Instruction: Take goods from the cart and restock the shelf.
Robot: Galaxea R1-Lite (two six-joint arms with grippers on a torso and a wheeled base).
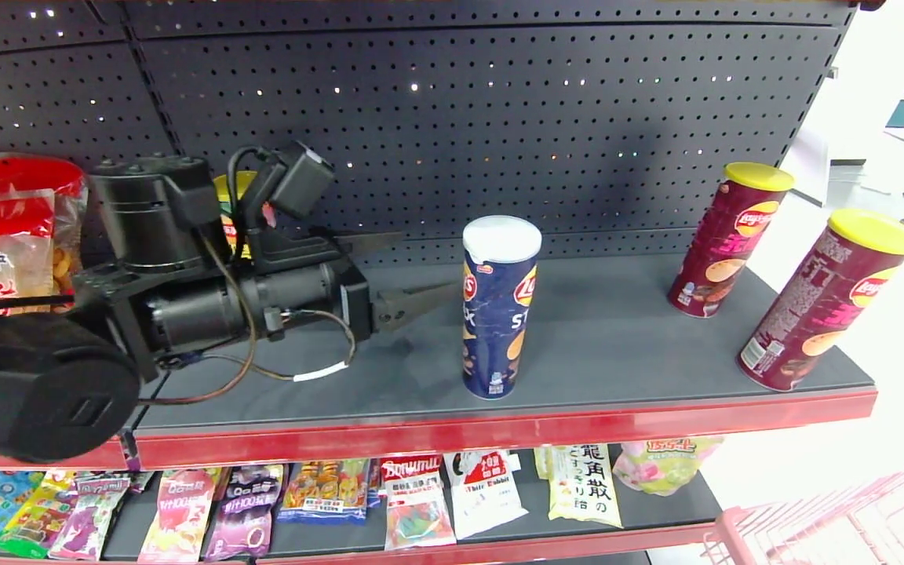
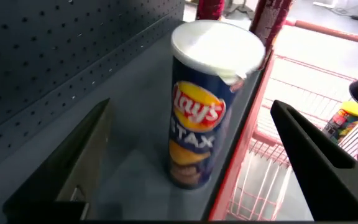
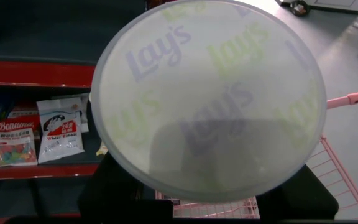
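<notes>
A blue chips can (image 1: pixel 499 308) with a white lid stands upright near the front of the grey top shelf (image 1: pixel 617 345). My left gripper (image 1: pixel 428 263) lies low over the shelf just left of it, open, its fingertips a little short of the can. In the left wrist view the blue chips can (image 2: pixel 204 106) stands ahead between the spread fingers (image 2: pixel 82 165) of the left gripper (image 2: pixel 191 104). My right gripper (image 3: pixel 209 198) is shut on another chips can, whose pale round lid (image 3: pixel 207 99) hides most of the black fingers (image 3: pixel 120 196).
Two maroon cans with yellow lids (image 1: pixel 723 239) (image 1: pixel 825 302) stand at the shelf's right end. A red snack bag (image 1: pixel 9 227) sits far left. Snack packets (image 1: pixel 421 498) fill the lower shelf. The pink cart (image 1: pixel 829 518) stands at the lower right, its handle (image 3: pixel 353 99) beside the held can.
</notes>
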